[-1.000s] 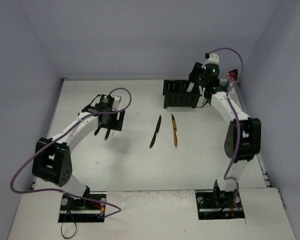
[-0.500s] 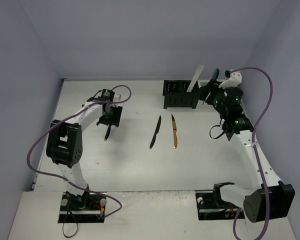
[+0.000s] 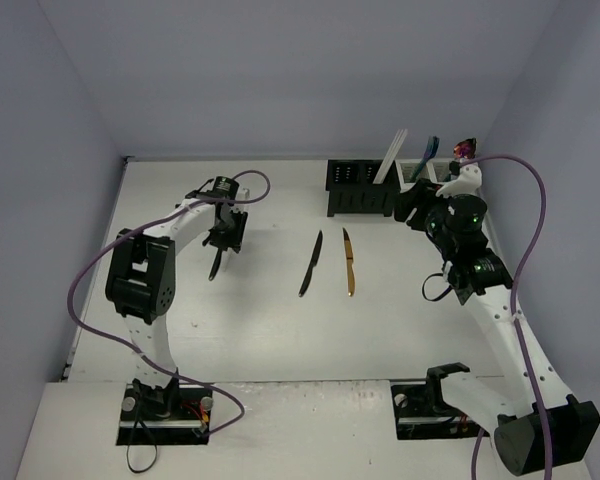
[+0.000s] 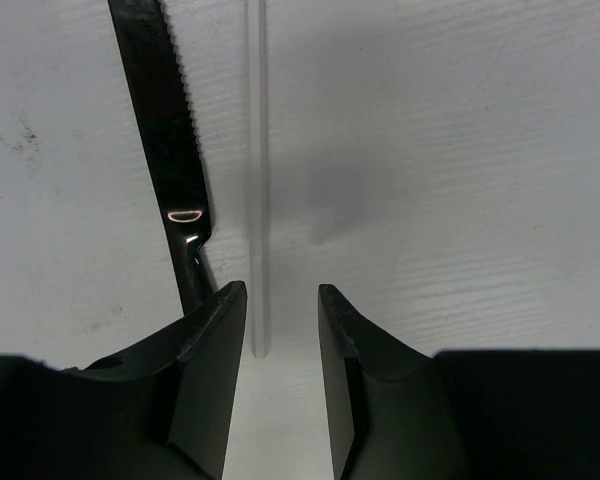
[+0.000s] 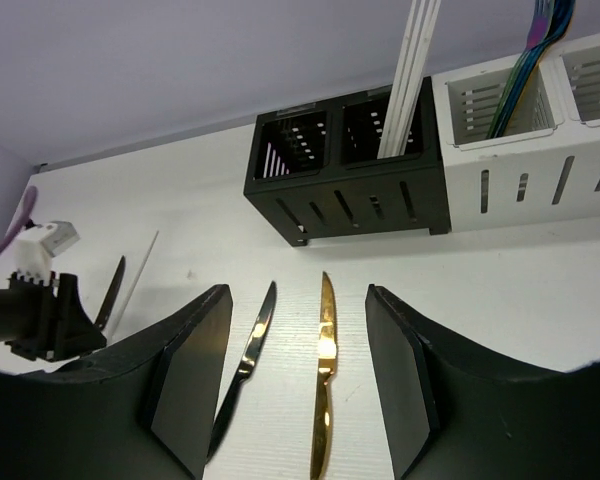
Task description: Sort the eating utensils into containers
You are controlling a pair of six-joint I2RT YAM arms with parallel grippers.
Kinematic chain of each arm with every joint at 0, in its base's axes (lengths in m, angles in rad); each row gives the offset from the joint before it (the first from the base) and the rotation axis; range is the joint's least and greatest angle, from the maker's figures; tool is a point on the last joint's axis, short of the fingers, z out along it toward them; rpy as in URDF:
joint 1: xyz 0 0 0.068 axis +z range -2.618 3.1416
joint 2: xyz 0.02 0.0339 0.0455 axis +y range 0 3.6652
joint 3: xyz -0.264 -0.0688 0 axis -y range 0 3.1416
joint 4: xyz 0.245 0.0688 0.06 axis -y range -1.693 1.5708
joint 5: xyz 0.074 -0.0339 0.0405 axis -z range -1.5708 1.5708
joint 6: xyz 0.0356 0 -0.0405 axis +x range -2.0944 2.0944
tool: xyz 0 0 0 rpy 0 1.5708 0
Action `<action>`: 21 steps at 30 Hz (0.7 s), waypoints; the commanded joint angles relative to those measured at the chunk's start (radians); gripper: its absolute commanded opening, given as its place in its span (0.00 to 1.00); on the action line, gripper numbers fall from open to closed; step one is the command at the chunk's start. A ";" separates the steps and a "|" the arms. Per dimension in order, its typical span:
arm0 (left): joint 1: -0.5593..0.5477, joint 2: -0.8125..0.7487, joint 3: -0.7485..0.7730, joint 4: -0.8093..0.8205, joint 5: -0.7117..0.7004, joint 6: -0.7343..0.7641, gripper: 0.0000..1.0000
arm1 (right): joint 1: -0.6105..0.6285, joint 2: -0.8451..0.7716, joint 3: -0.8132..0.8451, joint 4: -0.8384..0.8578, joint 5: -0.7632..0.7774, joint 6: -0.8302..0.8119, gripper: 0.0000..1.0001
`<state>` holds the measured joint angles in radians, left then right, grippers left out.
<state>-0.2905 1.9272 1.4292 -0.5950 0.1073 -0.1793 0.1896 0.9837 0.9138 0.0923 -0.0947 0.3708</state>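
My left hand (image 4: 282, 300) stands part-open astride a white chopstick (image 4: 258, 150) lying on the counter (image 4: 460, 150), a black knife (image 4: 170, 150) just beside it. My right hand (image 5: 298, 295) hangs open and empty near the black caddy (image 5: 350, 195).

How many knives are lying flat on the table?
3: one black knife by the left end effector, a second black knife mid-table, a gold knife just right of it. More could be hidden in the caddies.

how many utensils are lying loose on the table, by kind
knives: 3 (left black knife, middle black knife, gold knife)
chopsticks: 1 (white chopstick)
total: 4
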 commanded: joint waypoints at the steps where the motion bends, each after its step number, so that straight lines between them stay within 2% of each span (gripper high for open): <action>1: -0.001 0.015 0.053 -0.014 -0.016 -0.022 0.31 | 0.015 -0.033 -0.006 0.050 -0.018 0.020 0.53; 8: -0.001 0.068 0.069 -0.018 -0.037 -0.044 0.31 | 0.036 -0.049 -0.030 0.044 -0.019 0.028 0.54; 10: -0.004 0.084 0.062 -0.021 -0.027 -0.056 0.26 | 0.043 -0.052 -0.035 0.043 -0.017 0.029 0.54; 14: -0.027 0.092 0.038 -0.017 -0.022 -0.064 0.02 | 0.065 -0.041 -0.039 0.044 -0.019 0.036 0.54; 21: -0.111 -0.025 -0.002 0.030 -0.022 -0.066 0.00 | 0.171 0.015 -0.033 0.054 -0.061 0.091 0.57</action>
<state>-0.3304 2.0058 1.4535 -0.5922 0.0632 -0.2247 0.2949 0.9606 0.8639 0.0790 -0.1108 0.4165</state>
